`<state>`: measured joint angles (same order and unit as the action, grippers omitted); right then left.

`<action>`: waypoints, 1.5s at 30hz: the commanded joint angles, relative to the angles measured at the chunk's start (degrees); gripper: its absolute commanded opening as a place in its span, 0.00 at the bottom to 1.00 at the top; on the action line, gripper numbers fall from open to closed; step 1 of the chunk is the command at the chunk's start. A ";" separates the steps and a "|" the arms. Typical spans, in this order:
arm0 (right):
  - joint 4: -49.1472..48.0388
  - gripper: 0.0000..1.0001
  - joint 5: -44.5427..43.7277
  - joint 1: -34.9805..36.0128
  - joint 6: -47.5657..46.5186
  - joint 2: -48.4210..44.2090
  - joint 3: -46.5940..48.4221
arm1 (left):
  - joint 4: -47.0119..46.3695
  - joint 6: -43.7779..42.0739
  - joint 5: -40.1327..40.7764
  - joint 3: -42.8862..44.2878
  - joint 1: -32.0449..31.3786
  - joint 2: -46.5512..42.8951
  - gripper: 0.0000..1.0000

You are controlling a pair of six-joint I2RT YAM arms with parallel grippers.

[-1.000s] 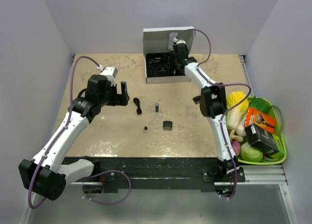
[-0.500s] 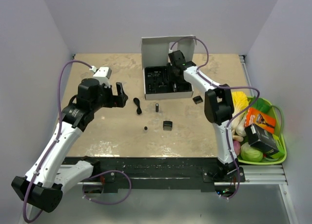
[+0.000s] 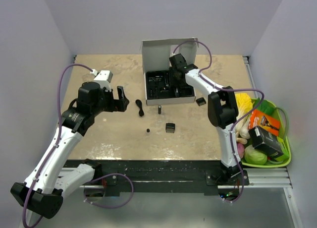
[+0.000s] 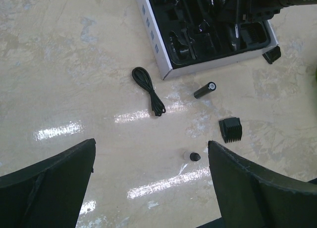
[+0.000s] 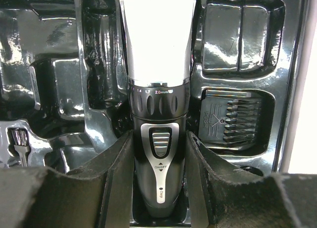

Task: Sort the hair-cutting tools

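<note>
Right gripper clenched on black-and-silver electric hair clipper, in black moulded tray of white cardboard box that just slid nearer; clipper looks sorted, square black comb guard still outside.

White arms, black joints, trailing purple cables.

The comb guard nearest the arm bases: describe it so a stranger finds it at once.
Start from the open white case at the table's far middle. Just in front of it lies a short black cylinder; the comb guard sits nearer the arm bases than that. It is squarish and toothed, unlike the tiny round bit to its left.
</note>
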<state>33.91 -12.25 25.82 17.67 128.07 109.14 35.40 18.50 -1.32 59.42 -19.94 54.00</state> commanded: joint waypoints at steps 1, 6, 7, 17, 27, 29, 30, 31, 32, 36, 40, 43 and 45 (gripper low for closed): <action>2.74 0.41 -2.78 -0.07 2.10 -3.44 -0.86 | -0.68 0.57 -1.14 0.26 0.08 -0.03 0.99; 4.23 0.64 -4.01 -0.16 2.02 -3.88 1.15 | -0.59 0.57 -1.31 0.35 -0.01 0.14 0.99; 4.58 0.67 -4.27 -0.16 2.02 -3.79 1.68 | -0.68 0.66 -1.40 0.35 -0.01 0.23 0.99; 6.25 0.70 -5.42 0.81 1.58 -6.95 5.64 | -1.03 0.83 -1.67 0.26 -0.01 0.49 0.99; 8.63 0.64 -6.91 0.72 0.96 -0.65 26.54 | -0.86 0.83 -1.75 0.87 -0.01 0.93 0.99; 6.88 0.64 -7.61 0.72 0.70 0.77 29.98 | -0.86 0.83 -1.67 0.87 -0.01 1.11 0.99; 5.48 0.64 -7.79 0.72 0.44 1.47 29.90 | -0.86 0.83 -1.58 0.87 -0.01 1.11 0.99; 2.68 0.64 -7.88 0.63 0.52 1.65 29.29 | -0.86 0.75 -1.32 0.87 -0.01 1.28 0.99; 1.52 0.64 -8.05 0.72 0.61 2.00 29.02 | -0.77 0.66 -1.23 0.79 -0.01 1.29 0.99; -0.69 0.64 -6.83 0.63 1.57 3.24 28.58 | -0.24 0.22 -0.79 1.22 -0.01 1.81 0.99; -4.46 0.64 -5.59 1.07 1.23 -3.23 17.91 | 0.11 -0.31 -0.44 1.67 -0.01 1.73 0.99; -4.56 0.65 -4.36 2.38 -0.52 -9.91 10.86 | 0.20 -0.31 -0.87 1.40 -0.01 1.73 0.99; -2.72 0.65 -4.10 3.53 -1.41 -13.18 7.68 | 0.02 -0.22 -0.96 0.70 -0.01 1.64 0.99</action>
<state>32.18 -17.56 26.85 18.33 126.50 121.67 35.73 18.46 -2.13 59.35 -19.94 55.99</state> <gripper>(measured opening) 0.645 0.993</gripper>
